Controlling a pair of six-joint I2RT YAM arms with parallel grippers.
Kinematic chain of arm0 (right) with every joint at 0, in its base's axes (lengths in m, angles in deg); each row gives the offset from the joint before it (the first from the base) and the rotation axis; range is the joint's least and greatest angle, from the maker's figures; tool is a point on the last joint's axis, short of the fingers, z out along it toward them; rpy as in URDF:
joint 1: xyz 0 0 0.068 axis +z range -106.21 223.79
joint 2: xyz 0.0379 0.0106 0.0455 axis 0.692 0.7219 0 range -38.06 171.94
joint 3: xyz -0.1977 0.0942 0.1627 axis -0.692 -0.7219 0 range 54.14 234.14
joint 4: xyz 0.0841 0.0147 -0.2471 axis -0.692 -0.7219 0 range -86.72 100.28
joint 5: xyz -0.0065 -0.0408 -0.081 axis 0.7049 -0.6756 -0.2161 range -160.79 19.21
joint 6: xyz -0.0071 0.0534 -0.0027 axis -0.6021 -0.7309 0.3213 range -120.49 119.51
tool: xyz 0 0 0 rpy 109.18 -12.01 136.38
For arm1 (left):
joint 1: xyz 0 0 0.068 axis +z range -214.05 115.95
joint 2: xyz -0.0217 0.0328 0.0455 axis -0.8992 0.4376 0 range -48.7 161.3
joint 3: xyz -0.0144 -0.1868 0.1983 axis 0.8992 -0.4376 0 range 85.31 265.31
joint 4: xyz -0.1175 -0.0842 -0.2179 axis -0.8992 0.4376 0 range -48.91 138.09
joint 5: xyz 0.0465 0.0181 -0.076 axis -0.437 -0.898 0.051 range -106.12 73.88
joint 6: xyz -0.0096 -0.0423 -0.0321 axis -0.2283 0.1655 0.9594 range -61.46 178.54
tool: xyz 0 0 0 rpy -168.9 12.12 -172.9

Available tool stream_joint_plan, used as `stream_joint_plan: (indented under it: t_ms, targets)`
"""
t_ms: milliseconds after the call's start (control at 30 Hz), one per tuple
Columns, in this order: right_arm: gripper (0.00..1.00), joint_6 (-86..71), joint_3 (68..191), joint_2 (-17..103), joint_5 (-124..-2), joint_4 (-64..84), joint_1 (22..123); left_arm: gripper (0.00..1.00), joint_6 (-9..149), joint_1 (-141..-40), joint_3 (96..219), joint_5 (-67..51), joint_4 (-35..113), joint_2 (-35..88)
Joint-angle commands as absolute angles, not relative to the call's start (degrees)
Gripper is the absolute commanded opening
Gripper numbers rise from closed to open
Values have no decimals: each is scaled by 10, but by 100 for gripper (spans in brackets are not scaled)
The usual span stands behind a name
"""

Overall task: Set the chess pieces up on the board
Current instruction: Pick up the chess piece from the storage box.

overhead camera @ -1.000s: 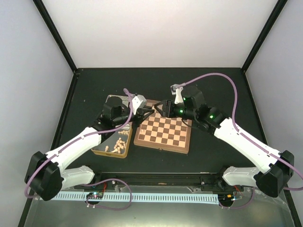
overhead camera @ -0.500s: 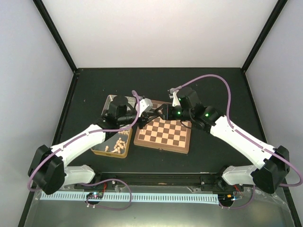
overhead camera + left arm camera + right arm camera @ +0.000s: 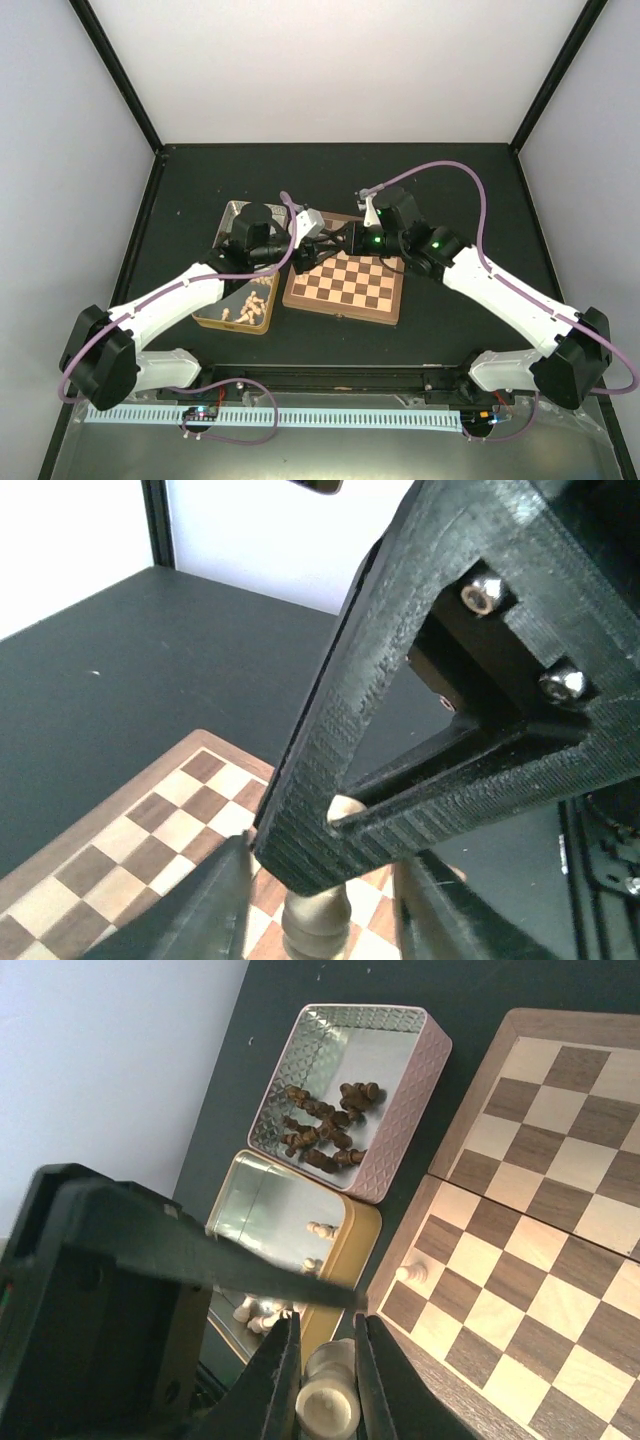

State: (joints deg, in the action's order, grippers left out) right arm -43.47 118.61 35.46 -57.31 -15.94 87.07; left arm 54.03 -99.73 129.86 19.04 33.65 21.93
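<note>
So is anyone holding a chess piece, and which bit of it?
Yes: the right gripper pinches a cream chess piece around its upper part; its base pokes out below.

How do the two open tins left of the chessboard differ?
The pink-walled tin has an embossed diamond pattern, while the gold-walled tin looks plain. The pink-walled tin holds dark brown pieces, and the gold-walled tin holds pale cream pieces. In the top view, the pink-walled tin lies behind the gold-walled tin. Both are open rectangular metal tins, side by side beside the board.
</note>
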Motion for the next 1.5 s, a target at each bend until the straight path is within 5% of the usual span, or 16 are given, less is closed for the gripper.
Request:
stream_joint_plan:
  t_ms: [0, 233, 433, 567, 767, 1133, 1467]
  targets:
    - [8, -451, 1177, 335, -590, -147, 868, 48, 597, -1001, 1315, 190, 297, 214]
    - [8, -464, 1142, 270, -635, -82, 867, 96, 746, -991, 1230, 134, 201, 139]
    - [8, -469, 1117, 218, -625, -26, 867, 99, 909, -980, 1195, 127, 129, 87]
    - [8, -493, 1099, 193, -580, 30, 867, 97, 1056, -977, 1207, 157, 107, 87]
    - [8, -536, 1095, 190, -510, 91, 866, 75, 1275, -976, 1214, 229, 24, 116]
    - [8, -615, 1046, 208, -463, 199, 867, 47, 1339, -980, 1181, 178, -37, 87]
    - [8, -638, 1026, 196, -489, 246, 867, 46, 1362, -980, 1155, 182, -75, 90]
